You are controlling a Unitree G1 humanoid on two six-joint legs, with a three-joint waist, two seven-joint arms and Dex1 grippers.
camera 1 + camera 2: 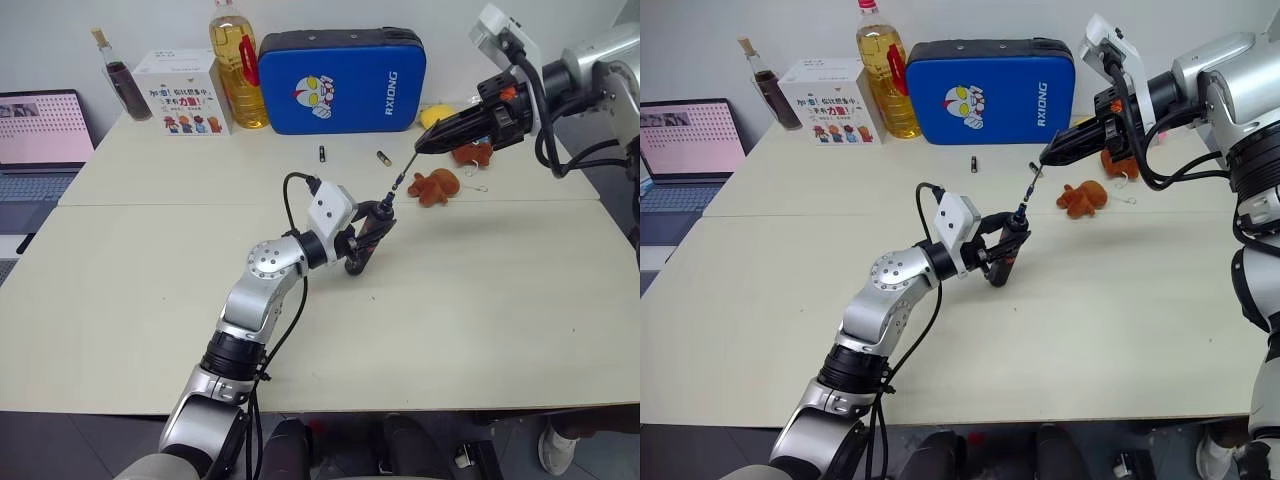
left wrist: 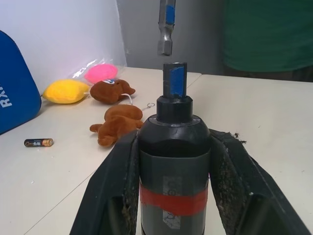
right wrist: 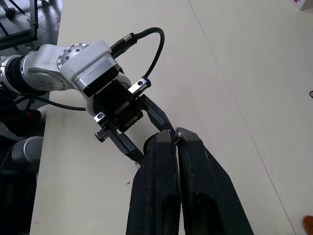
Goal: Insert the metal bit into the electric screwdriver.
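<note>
Above the middle of the desk (image 1: 150,300) we see the left pincer (image 1: 362,240) clenched on the electric screwdriver (image 1: 368,235), which tilts up with its blue tip toward the right pincer (image 1: 420,148). That pincer is clenched on the metal bit (image 1: 404,172), which slants down from its fingertips; in the left wrist view the bit's lower end hangs just above the screwdriver's blue tip, apart from it and slightly off its line. A red band wraps the screwdriver's body. At the back of the desk stands a blue case (image 1: 342,80) printed "RXIONG" with a cartoon face, beside an oil bottle (image 1: 238,66) and a white box (image 1: 183,92) with Chinese writing. Two small batteries (image 1: 382,157) and a brown plush toy (image 1: 435,187) lie near.
</note>
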